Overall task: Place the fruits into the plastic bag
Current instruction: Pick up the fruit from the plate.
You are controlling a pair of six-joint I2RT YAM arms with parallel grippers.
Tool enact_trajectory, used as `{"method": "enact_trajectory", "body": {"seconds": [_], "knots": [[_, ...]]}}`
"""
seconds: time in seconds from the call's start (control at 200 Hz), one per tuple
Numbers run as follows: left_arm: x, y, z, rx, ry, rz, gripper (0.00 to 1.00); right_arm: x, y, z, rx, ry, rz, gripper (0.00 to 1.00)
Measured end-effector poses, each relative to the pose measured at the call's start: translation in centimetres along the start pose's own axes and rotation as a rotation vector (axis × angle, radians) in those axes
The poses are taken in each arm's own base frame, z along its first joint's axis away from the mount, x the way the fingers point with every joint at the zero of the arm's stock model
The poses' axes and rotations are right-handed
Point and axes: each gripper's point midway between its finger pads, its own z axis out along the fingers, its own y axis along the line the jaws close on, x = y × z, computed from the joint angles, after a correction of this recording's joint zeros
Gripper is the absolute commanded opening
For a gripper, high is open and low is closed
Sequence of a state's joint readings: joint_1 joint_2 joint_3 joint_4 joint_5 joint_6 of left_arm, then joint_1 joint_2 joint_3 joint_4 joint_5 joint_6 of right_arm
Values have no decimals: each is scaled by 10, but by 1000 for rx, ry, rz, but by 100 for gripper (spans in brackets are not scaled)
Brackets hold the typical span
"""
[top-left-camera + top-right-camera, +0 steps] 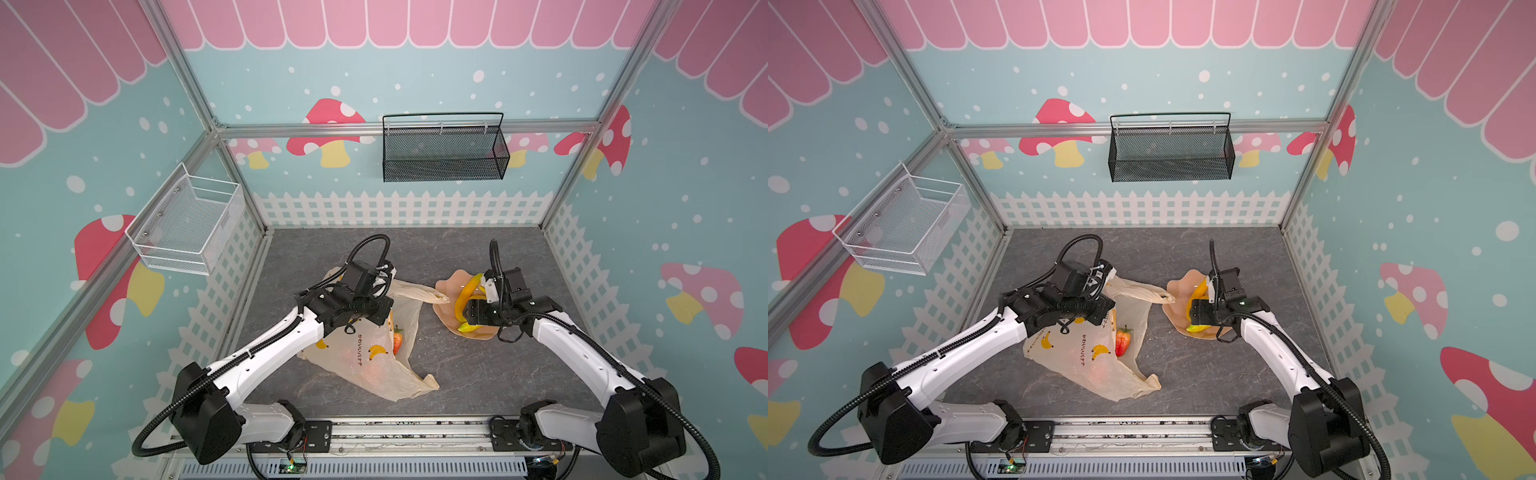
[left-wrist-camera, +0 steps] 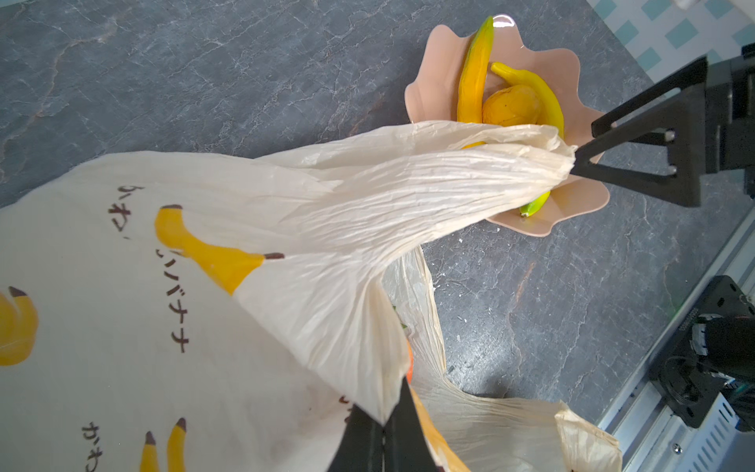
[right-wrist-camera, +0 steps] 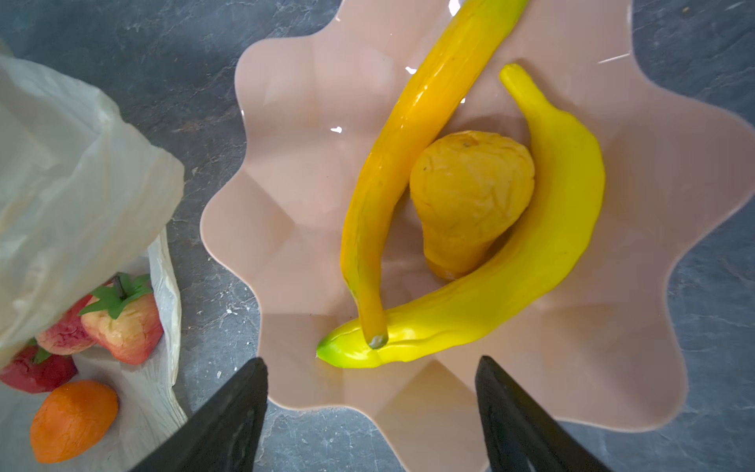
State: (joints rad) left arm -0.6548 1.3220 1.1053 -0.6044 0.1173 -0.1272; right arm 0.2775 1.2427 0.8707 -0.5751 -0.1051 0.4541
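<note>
Overhead, the right gripper (image 3: 371, 363) hangs spread above the pink plate's (image 3: 294, 184) wavy rim, bananas (image 3: 408, 143) just ahead. The left gripper (image 2: 384, 429) pinches the plastic bag's (image 2: 286, 204) mouth edge.

A grey marbled floor (image 1: 478, 374) is lying under soft, even light. Pale blue walls (image 1: 395, 83), printed with mushrooms (image 1: 320, 143) and a white picket fence (image 1: 399, 208), are enclosing it at nine, twelve and three o'clock. Pink scallops (image 1: 374, 20) are running along their tops. A black mesh basket (image 1: 444, 153) is hanging at twelve o'clock, a white wire basket (image 1: 187, 224) at nine. Aluminium framing (image 1: 270, 132) is edging the walls.
</note>
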Motion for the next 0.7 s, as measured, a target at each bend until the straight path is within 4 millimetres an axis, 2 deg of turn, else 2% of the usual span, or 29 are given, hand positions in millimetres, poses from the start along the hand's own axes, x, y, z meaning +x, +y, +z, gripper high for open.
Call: {"method": "enact_trajectory", "body": {"seconds": [0.19,0.41,0.53,0.7], "knots": [[0,-1,0,5,0,0,0,-15,-14,12,73,10,-1,78],[0,-1,0,8,1,0,0,-19,-27,35,127,57,2,74],[0,-1,0,8,1,-1,0,-21,-31,43,136,62,6,73],[0,-1,0,8,1,-1,0,-33,-32,50,146,45,8,71]]}}
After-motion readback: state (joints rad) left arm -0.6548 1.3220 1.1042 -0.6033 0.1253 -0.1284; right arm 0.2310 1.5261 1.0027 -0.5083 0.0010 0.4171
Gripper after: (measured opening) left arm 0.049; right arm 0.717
